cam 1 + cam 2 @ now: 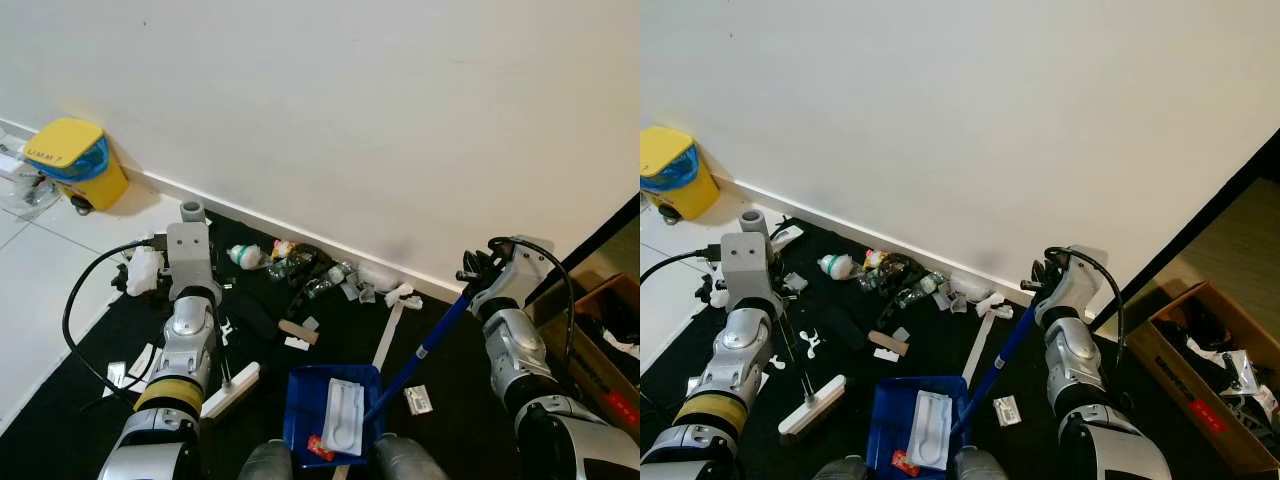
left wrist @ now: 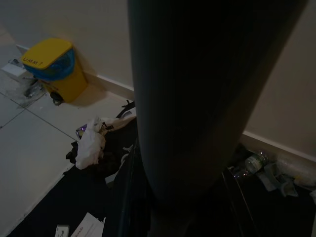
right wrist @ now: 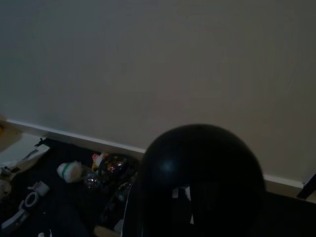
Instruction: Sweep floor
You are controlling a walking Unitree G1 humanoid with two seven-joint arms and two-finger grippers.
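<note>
A blue dustpan (image 1: 305, 398) rests on the black mat in front of me, with a white plastic tray (image 1: 343, 415) and a red scrap inside. Its blue handle (image 1: 430, 340) rises to my right gripper (image 1: 470, 275), which is shut on it. My left gripper (image 1: 190, 225) is shut on the broom handle (image 2: 187, 98). The thin rod runs down to the white brush head (image 1: 232, 390), left of the pan. Litter (image 1: 300, 265) of bottles and wrappers lies along the baseboard beyond the pan.
A yellow bin (image 1: 75, 160) stands by the wall at far left on white tiles. White crumpled paper (image 1: 143, 270) lies at the mat's left edge. A wooden piece (image 1: 298, 332) and a small packet (image 1: 418, 400) lie near the pan. A cardboard box (image 1: 610, 340) sits at right.
</note>
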